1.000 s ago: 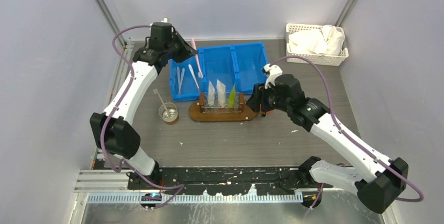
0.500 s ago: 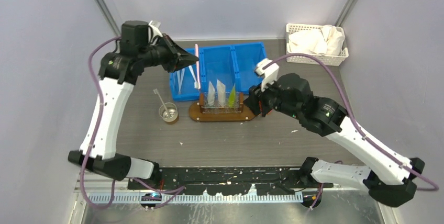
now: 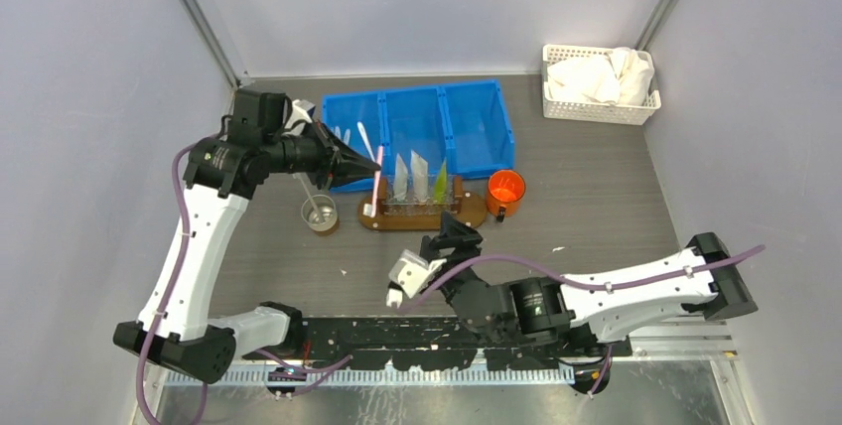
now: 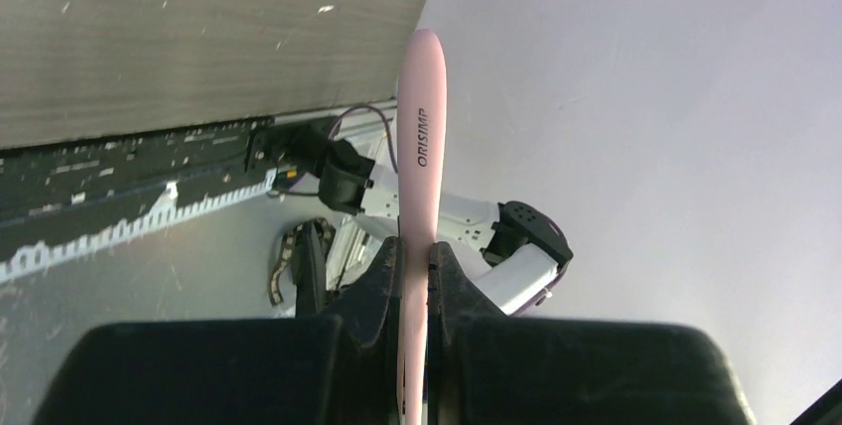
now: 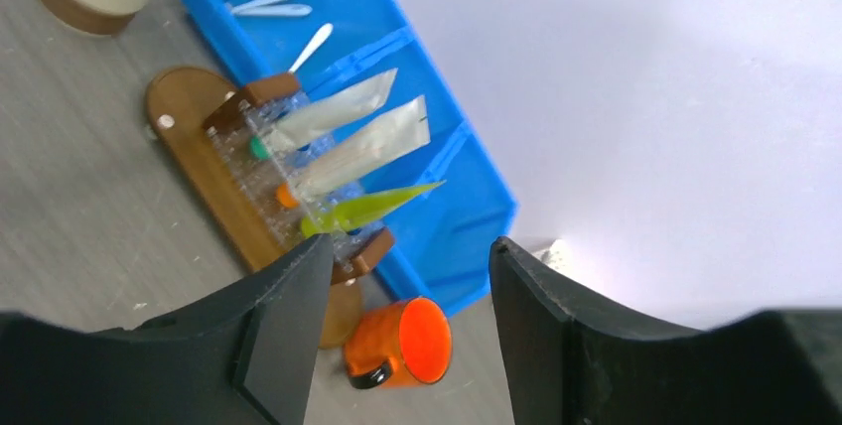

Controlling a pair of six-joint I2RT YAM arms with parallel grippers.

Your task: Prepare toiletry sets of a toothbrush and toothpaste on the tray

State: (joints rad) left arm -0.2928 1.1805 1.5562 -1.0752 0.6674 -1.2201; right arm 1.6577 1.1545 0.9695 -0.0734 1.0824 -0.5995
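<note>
**Clerk:** Entry 1, left tool (image 3: 374, 160)?

**Checker:** It was clamped on 1 pink toothbrush (image 3: 376, 182). The handle was pinched between both fingers, and the lettering "ORISIMP" could be read in the wrist view. The brush hung near upright over the left end of the tray (image 3: 417, 223). It did not touch the tray.

**Clerk:** Entry 2, right tool (image 5: 409, 256)?

**Checker:** Its fingers stood apart with nothing between them. It sat high over the near side of the worktop (image 3: 596, 197), apart from the tray and facing it.

**Clerk:** Entry 3, toothpaste?

**Checker:** There were 3 tubes, caps down, in a clear rack (image 5: 288, 172) on the tray. The white tube with a teal cap (image 5: 328, 112) was at the left. The white tube with an orange cap (image 5: 367, 147) was in the middle. The yellow-green tube (image 5: 372, 207) was at the right.

**Clerk:** Entry 4, other stock?

**Checker:**
- 1 blue 3-compartment bin (image 3: 477, 132) stood just behind the tray, with pale toothbrushes (image 3: 343, 137) in its left compartment.
- 1 orange mug (image 3: 504, 190) stood just beside the tray's right end.
- 1 metal cup (image 3: 319, 214) holding a stick stood left of the tray.
- 1 white lattice basket (image 3: 599, 107) with white cloth inside stood at the far right corner.
</note>
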